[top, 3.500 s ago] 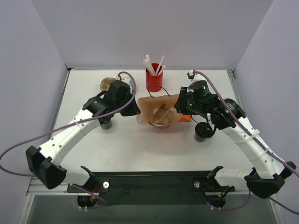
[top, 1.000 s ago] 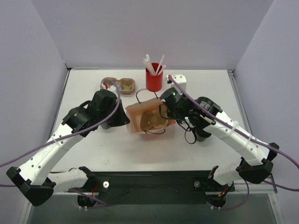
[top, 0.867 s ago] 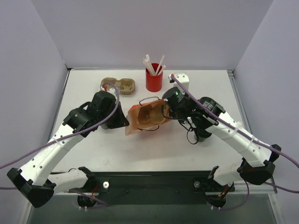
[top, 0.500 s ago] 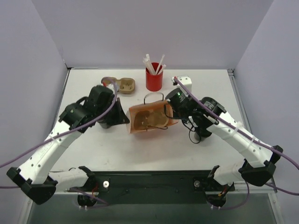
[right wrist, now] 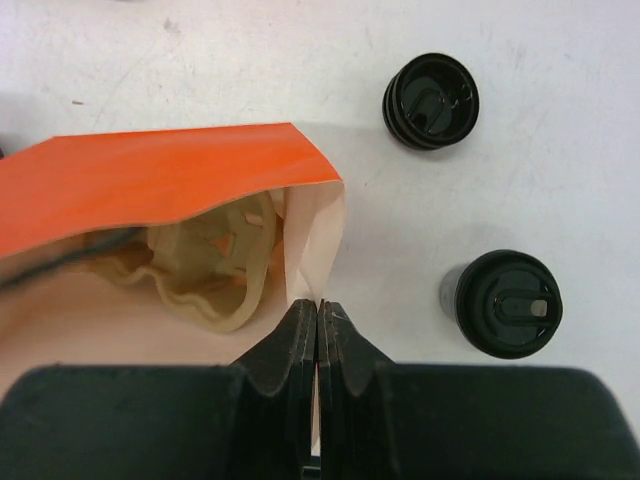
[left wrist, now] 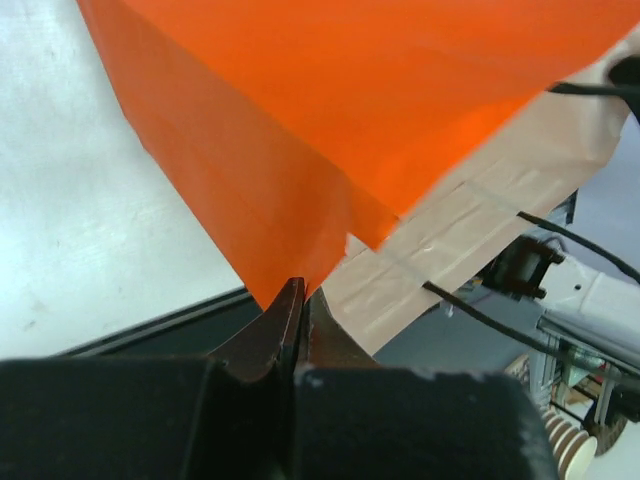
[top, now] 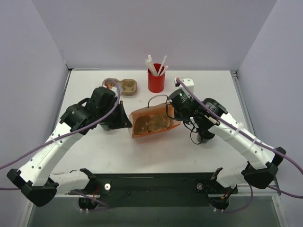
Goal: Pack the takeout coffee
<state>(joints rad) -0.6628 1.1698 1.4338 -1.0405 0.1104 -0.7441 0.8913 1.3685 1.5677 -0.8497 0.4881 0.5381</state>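
Note:
The orange paper bag (top: 147, 134) stands open between my two grippers, with a tan cup carrier (top: 152, 124) inside it. My left gripper (top: 128, 124) is shut on the bag's left corner, seen close in the left wrist view (left wrist: 300, 292). My right gripper (top: 171, 113) is shut on the bag's right rim (right wrist: 318, 306). Two dark lidded coffee cups stand on the table outside the bag in the right wrist view, one farther (right wrist: 431, 101) and one nearer (right wrist: 508, 303). In the top view one cup (top: 200, 137) shows under the right arm.
A red cup of white straws (top: 156, 79) stands at the back centre. A second tan two-hole carrier (top: 125, 86) lies at the back left, partly behind the left arm. The bag's black string handles (top: 159, 98) hang loose.
The left gripper has carried its side of the bag leftward and toward the near side. In the last half second it moved only slightly.

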